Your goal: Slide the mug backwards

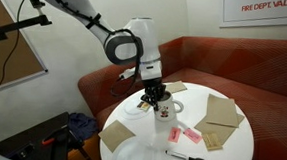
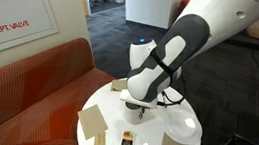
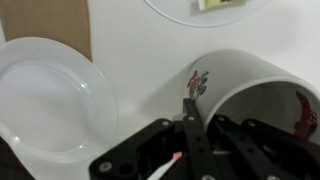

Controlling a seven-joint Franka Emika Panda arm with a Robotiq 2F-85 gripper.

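The white mug (image 3: 250, 85) with a red printed design (image 3: 198, 82) stands on the round white table (image 1: 229, 155). In the wrist view its interior fills the right side. My gripper (image 3: 197, 108) is at the mug's rim, one finger outside the wall next to the red print and the other inside, closed on the wall. In an exterior view the gripper (image 1: 155, 92) reaches down onto the mug (image 1: 166, 109) near the table's middle. In an exterior view the gripper (image 2: 138, 100) hides part of the mug.
A flat white plate (image 3: 45, 100) lies just left of the mug. A second plate (image 3: 200, 6) lies beyond. Brown paper pieces (image 1: 221, 115) (image 1: 115, 136) and a pen lie on the table. A red sofa (image 1: 200, 58) curves behind.
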